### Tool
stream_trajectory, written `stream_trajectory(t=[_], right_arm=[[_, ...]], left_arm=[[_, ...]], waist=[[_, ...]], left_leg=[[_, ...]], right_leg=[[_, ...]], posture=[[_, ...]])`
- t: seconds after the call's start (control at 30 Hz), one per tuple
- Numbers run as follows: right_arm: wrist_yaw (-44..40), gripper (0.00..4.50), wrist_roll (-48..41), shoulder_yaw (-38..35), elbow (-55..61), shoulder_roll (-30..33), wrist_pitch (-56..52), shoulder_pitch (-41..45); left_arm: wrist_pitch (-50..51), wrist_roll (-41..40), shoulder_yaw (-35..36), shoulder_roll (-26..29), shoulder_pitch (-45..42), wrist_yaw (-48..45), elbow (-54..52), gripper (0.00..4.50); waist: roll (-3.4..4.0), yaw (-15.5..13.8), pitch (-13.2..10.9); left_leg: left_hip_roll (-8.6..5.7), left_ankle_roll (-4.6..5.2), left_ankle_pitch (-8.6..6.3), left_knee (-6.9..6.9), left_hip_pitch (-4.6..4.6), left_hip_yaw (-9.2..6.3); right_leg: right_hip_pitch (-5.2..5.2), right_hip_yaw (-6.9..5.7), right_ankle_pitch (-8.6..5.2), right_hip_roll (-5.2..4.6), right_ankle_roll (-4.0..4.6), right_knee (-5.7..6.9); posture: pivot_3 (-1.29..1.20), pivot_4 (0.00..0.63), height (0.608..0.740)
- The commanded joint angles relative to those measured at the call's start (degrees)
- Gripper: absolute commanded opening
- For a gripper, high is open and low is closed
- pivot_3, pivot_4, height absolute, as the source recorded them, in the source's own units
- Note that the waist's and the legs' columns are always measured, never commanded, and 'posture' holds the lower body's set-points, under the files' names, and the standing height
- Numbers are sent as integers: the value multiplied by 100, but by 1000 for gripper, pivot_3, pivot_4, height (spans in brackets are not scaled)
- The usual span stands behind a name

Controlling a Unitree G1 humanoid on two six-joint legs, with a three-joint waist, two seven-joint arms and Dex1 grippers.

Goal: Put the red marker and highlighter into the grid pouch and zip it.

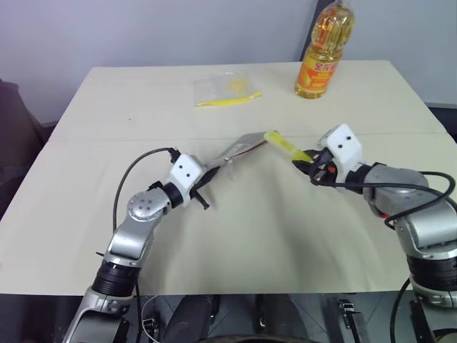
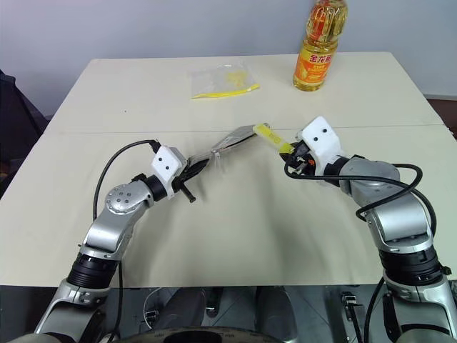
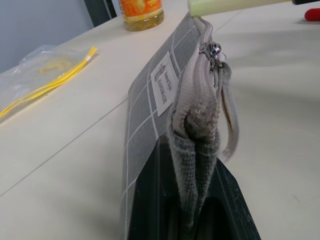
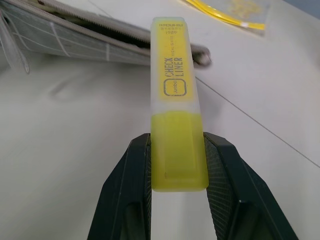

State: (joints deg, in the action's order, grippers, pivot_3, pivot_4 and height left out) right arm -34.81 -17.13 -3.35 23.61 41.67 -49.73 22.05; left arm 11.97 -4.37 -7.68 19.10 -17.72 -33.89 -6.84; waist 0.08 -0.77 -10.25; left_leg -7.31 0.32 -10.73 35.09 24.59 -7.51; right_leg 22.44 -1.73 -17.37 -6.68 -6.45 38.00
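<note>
Now the highlighter meets the pouch mouth, mid-table.
Head view: left gripper [image 1: 206, 179] pinches the soft, floppy grid pouch [image 1: 241, 146] by its near end; right gripper [image 1: 308, 161] clamps the light, stiff, slick highlighter [image 1: 285, 146]. Left wrist: zipper [image 3: 214, 50] along the mouth. Right wrist: fingers [image 4: 134, 175] grip its base, best hold.

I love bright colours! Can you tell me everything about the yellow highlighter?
The highlighter is a short, chunky plastic pen with a bright yellow body, a paler frosted cap and dark printing. The right claw pinches its yellow end between two black fingers, holding it above the table. Its cap end points at the grid pouch and reaches its zipper edge.
</note>
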Motion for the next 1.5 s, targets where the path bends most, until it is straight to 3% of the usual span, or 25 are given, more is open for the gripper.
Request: stream_trajectory(t=[0.03, 0.77, 1.17, 1.5], right_arm=[[6, 872, -56, -239, 112, 104, -12, -49], [-176, 872, -73, 50, 221, 183, -103, -142], [-1149, 872, -8, 500, 553, 1063, 514, -457], [-1902, 872, 153, 926, 862, 1525, 1218, -422]], left_arm=[[-134, 15, 76, -2, -96, 104, -47, 0], [-247, 1, -122, 65, -5, -109, -176, 0], [-1368, 209, -511, 912, 102, -1161, -82, 0], [-2008, 76, -593, 1261, 55, -1934, 26, 0]], waist=[[0, 0, 0], [0, 2, 0], [-2, 3, -2], [-2, 4, -2]], left_leg=[[0, 0, 0, 0, 0, 0], [0, 0, 0, 0, 0, 0], [2, 0, -1, -3, 1, 0], [2, 2, -3, -3, 6, 0]], right_leg=[[0, 0, 0, 0, 0, 0], [0, 0, 0, 0, 0, 0], [2, 0, -1, -2, 2, -3], [1, -1, -1, -4, 1, -14]], posture=[[0, 150, 740], [0, 150, 740], [0, 150, 740], [0, 150, 740]])
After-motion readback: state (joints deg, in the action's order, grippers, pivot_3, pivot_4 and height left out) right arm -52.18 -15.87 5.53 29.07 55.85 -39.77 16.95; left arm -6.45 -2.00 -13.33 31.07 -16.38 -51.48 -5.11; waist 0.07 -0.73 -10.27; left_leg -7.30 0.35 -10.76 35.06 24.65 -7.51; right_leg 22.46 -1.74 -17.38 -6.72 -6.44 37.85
